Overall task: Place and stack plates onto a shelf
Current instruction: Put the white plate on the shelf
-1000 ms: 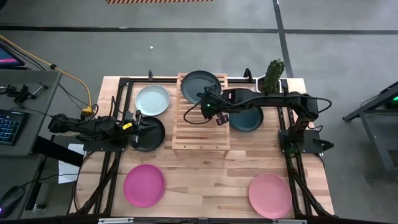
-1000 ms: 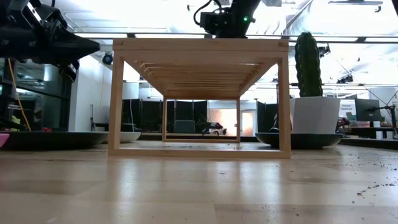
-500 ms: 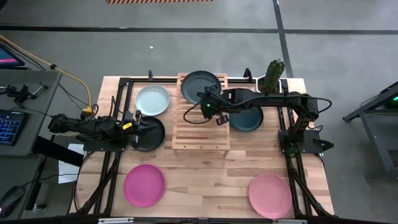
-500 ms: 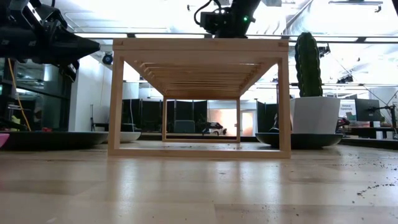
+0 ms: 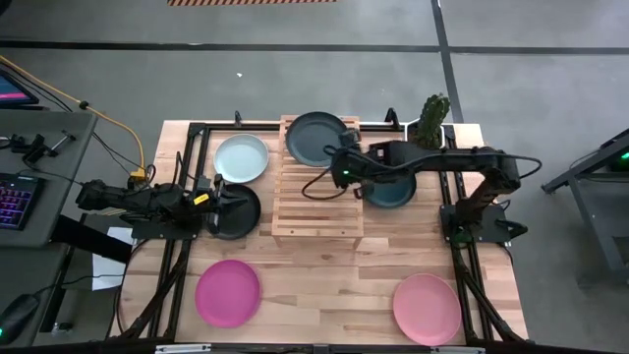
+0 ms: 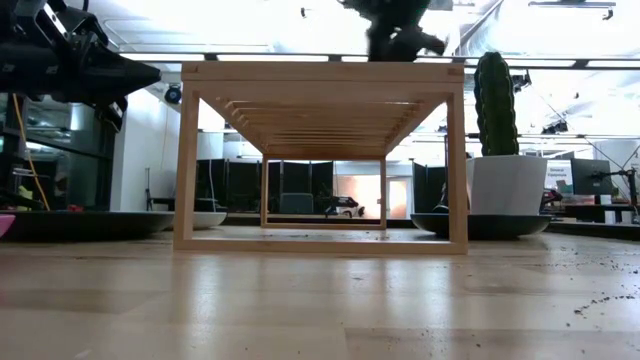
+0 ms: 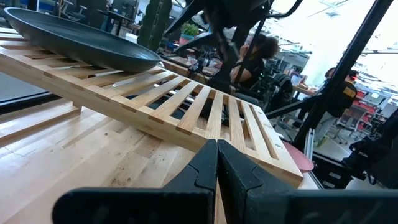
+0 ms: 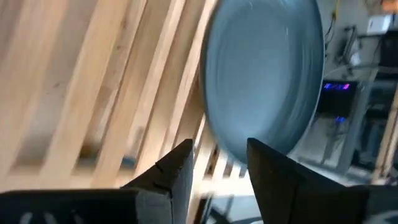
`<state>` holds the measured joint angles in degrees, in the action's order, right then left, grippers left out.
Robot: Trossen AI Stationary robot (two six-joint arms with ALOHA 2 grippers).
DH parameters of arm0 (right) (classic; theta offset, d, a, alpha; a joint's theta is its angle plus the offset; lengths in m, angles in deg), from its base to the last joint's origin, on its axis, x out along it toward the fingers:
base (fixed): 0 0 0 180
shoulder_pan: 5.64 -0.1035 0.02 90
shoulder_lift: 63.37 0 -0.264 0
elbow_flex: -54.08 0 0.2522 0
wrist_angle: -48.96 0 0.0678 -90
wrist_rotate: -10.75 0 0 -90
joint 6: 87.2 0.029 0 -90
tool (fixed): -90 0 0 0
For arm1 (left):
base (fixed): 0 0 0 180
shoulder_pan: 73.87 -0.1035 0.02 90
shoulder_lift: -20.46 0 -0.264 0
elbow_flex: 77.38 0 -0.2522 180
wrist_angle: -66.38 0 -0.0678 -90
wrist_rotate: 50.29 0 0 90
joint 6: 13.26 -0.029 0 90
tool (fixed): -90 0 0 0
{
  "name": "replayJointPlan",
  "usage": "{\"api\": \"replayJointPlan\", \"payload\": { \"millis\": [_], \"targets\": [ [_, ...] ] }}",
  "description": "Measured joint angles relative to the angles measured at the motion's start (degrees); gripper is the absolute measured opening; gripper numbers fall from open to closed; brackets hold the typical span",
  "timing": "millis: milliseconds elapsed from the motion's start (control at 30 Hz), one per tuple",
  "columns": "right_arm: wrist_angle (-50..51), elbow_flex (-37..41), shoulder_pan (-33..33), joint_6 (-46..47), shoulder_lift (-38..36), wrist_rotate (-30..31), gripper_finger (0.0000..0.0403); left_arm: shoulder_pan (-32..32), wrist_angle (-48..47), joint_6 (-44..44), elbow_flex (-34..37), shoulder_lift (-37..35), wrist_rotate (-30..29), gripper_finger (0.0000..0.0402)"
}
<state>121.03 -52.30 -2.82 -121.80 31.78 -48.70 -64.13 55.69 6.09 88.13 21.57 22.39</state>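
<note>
High view: our right gripper, fingers apart, hangs over the shelf's right edge; dark teal-grey plate rests on its far end. Left gripper, fingers together, waits above the black plate.

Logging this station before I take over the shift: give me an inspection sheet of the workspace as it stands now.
Surface: wooden table, some dark crumbs near its edge.
Job's things: one dark teal-grey plate sits on the shelf; a second dark plate lies right of the shelf; mint plate, black plate, magenta plate and salmon plate lie on the table.
Clutter: cactus pot at the far right corner.
Grippers: right pincer open, over the shelf's right edge; left pincer shut, over the black plate.
Cables: yellow cable left of the table.
Surroundings: keyboard desk on the left; a person beyond the table.
</note>
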Motion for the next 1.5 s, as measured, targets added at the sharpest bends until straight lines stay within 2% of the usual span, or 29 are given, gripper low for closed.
{"api": "replayJointPlan", "payload": {
  "millis": [267, 367, 533, 700, 833, 933, 1067, 1167, 1333, 1500],
  "targets": [
    [15.4, 0.0, -2.3, 22.3, -11.1, -8.6, 0.0136, 0.0, 0.0, 0.0, 0.0, 0.0, 0.0, 0.0],
    [17.1, 2.1, -3.9, 30.9, -16.5, -12.3, 0.0136, 0.0, 0.0, 0.0, 0.0, 0.0, 0.0, 0.0],
    [11.7, 14.5, -9.4, 41.3, -27.8, -14.8, 0.0136, 0.0, 0.0, 0.0, 0.0, 0.0, 0.0, 0.0],
    [-2.7, 32.8, -15.8, 47.5, -39.3, -14.1, 0.0136, 0.0, 0.0, 0.0, 0.0, 0.0, 0.0, 0.0],
    [-21.2, 45.3, -18.5, 45.8, -45.8, -11.9, 0.0136, 0.0, 0.0, 0.0, 0.0, 0.0, 0.0, 0.0],
    [-37.0, 52.4, -19.2, 39.3, -48.6, -10.6, 0.0136, 0.0, 0.3, 0.0, 0.0, 0.0, 0.0, 0.0],
    [-54.8, 58.3, -19.4, 29.1, -50.1, -9.3, 0.0136, 0.0, 1.2, 0.0, 0.0, 0.0, -1.1, 0.0],
    [-63.8, 59.7, -19.3, 22.7, -50.4, -9.0, 0.0136, 0.0, 2.5, 0.0, 0.0, 0.0, -2.2, 0.0],
    [-70.3, 59.7, -19.3, 22.1, -50.4, -9.0, 0.0136, 0.0, 6.3, -4.7, 0.0, 0.0, -3.5, 0.0],
    [-67.1, 59.7, -19.3, 28.3, -50.1, -9.0, 0.0136, 0.0, 6.3, -7.7, 0.0, 0.0, -3.5, 0.0]
  ]
}}
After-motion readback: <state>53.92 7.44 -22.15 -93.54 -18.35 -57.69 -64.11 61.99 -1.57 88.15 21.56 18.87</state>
